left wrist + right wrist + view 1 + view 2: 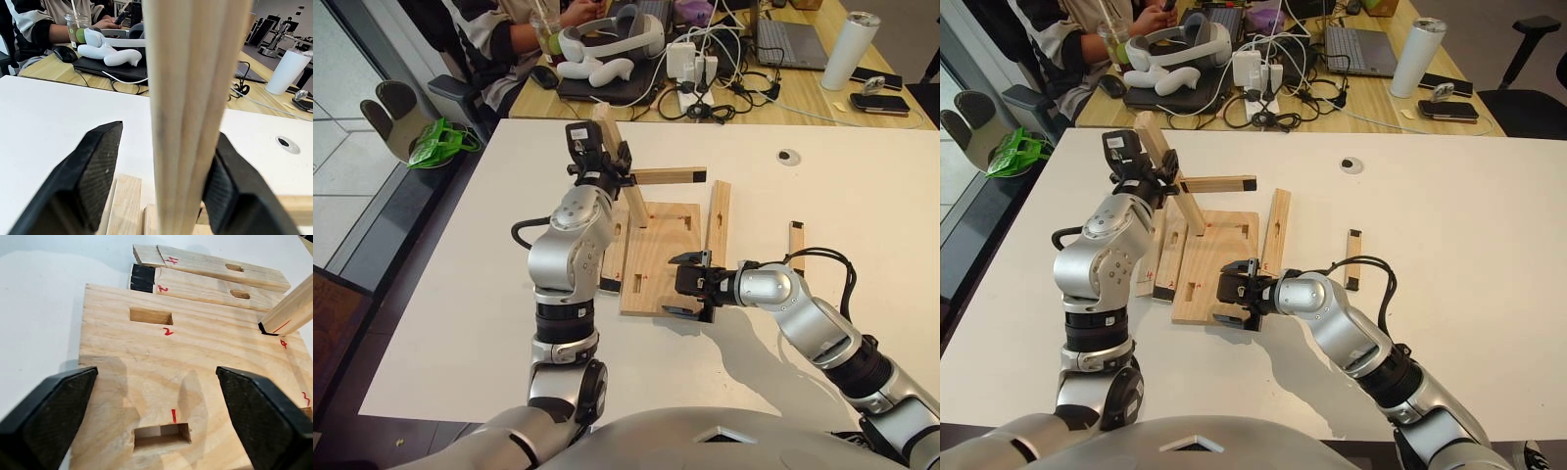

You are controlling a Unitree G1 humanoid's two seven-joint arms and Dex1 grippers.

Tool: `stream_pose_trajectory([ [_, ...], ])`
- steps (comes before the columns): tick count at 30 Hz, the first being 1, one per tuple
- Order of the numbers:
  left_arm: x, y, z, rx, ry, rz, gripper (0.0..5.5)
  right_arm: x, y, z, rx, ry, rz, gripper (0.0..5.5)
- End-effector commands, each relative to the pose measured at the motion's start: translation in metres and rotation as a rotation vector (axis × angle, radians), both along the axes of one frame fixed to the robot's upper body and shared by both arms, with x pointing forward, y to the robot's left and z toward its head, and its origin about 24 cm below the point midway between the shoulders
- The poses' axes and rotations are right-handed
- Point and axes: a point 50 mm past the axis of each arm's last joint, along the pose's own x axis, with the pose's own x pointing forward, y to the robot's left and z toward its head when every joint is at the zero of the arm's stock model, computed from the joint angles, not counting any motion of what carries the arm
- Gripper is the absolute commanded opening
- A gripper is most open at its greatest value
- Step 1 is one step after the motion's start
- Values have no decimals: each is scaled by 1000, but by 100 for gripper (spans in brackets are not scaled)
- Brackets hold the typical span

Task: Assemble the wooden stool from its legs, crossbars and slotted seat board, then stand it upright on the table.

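Seat board [656, 259] lies flat on the table [460, 294], slots up. At its 9 o'clock, two loose legs [215, 269] lie just beside its edge. Above them the left gripper [168, 147] brackets a leg [631, 201] whose foot sits in the slot at the board's 11 o'clock corner. One pad rests on the wood and the other stands clear, so the jaws are apart, not clamped. The leg's long axis rises from the slot leaning toward 11 o'clock, with a crossbar [668, 176] jutting toward 3. The left arm is nearer, so seating the leg looks like its job. At the board's 5 o'clock corner the right gripper [688, 285] straddles the near edge, jaws wide. At 3 o'clock lie a spare leg [718, 220] and, farther out, a short bar [795, 240].
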Motion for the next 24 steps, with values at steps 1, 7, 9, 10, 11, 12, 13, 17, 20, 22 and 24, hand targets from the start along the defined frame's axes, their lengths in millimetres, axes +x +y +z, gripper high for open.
stream_pose_trajectory([
  [1, 2, 3, 24, -43, -97, 24, 282, 3, -2, 2, -7, -19, -9, 454],
  [7, 16, 26, 103, -94, -362, 69, 282, 2, -1, 2, -5, -21, -10, 454],
  [9, 25, 29, 127, -81, -429, 56, 282, 2, 0, 2, -3, -22, -9, 454],
  [10, 30, 28, 135, -66, -447, 46, 282, 3, 0, 2, -2, -23, -9, 454],
  [11, 36, 28, 141, -51, -463, 38, 282, 3, 0, 2, -2, -24, -9, 454],
  [12, 42, 27, 147, -34, -477, 28, 282, 4, 1, 3, -3, -26, -7, 454],
  [13, 47, 25, 151, -19, -481, 16, 282, 4, 1, 3, -3, -28, -5, 454],
  [17, 61, 13, 120, 59, -351, -38, 282, 4, 1, 3, -5, -29, 0, 454],
  [20, 59, -1, 47, 164, -89, -118, 282, 4, 1, 3, -7, -26, 1, 454],
  [22, 45, -10, -11, 251, 94, -190, 282, 3, 1, 2, -9, -24, 2, 454],
  [24, 31, -16, -38, 263, 173, -226, 282, 3, 0, 2, -11, -22, 6, 454],
])
